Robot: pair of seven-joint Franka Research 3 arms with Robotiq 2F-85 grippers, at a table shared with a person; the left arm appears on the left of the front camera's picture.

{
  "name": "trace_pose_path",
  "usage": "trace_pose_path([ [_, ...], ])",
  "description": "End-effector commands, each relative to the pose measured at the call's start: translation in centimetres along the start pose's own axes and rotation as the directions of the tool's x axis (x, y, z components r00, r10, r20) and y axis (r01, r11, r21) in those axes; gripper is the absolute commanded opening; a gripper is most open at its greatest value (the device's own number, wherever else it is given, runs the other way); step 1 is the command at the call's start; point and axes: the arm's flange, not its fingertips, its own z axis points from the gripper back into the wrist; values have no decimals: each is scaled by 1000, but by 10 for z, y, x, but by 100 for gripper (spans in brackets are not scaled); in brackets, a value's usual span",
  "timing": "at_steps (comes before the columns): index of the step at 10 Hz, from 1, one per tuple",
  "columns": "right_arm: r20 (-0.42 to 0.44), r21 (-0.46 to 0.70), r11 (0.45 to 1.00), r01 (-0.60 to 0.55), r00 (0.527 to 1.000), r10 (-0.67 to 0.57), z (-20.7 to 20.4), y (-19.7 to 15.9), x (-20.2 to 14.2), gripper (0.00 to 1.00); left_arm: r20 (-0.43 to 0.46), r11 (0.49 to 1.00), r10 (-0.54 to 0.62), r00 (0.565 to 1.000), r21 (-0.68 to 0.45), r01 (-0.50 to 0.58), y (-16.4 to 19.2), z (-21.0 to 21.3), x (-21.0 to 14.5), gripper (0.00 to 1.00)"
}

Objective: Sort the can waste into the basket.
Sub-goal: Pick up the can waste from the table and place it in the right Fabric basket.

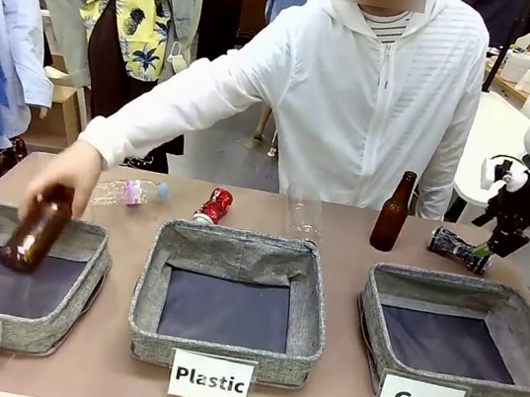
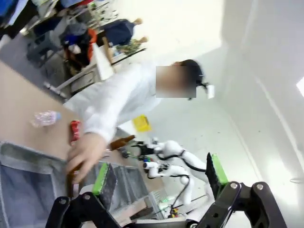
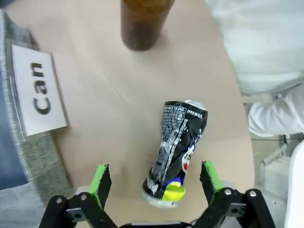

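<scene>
1. Now straddling the dark can [image 3: 176,152] with the right claw [image 3: 156,176], green pads [image 3: 101,180] apart, one to each side of its green end; clamping nothing.
2. Holding the left claw [image 2: 159,173] wide apart too, empty, up off the table [image 1: 345,300].
3. Find the dark can on its side on the table just behind the basket [image 1: 452,282] signed "Can"; find the red can [image 1: 214,205] well apart, behind the middle basket [image 1: 239,240].
4. Could squirt the dark can out by closing near its rounded tip: crumpled, slick metal, pinched at the waist.
5. Could also tip the upright brown bottle [image 1: 393,213] nearby when lifting: tall, narrow, smooth glass.
6. Might snag the basket's soft grey woven wall if carrying too low.
</scene>
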Motion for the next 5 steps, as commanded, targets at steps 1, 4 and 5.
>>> trace_pose_path([
  [1, 69, -4, 1000, 9, 998, -8, -19, -19, -11, 100, -59, 992, 39, 997, -117, -46, -11, 33, -3, 100],
  [4, 39, 18, 997, 72, 997, -73, -41, -27, -9, 100, -110, 994, 69, 992, -77, -78, 0, 38, -2, 100],
  [5, 49, 34, 998, 62, 997, -64, -45, -26, -10, 100, -109, 992, 81, 991, -90, -91, 1, 38, -7, 100],
])
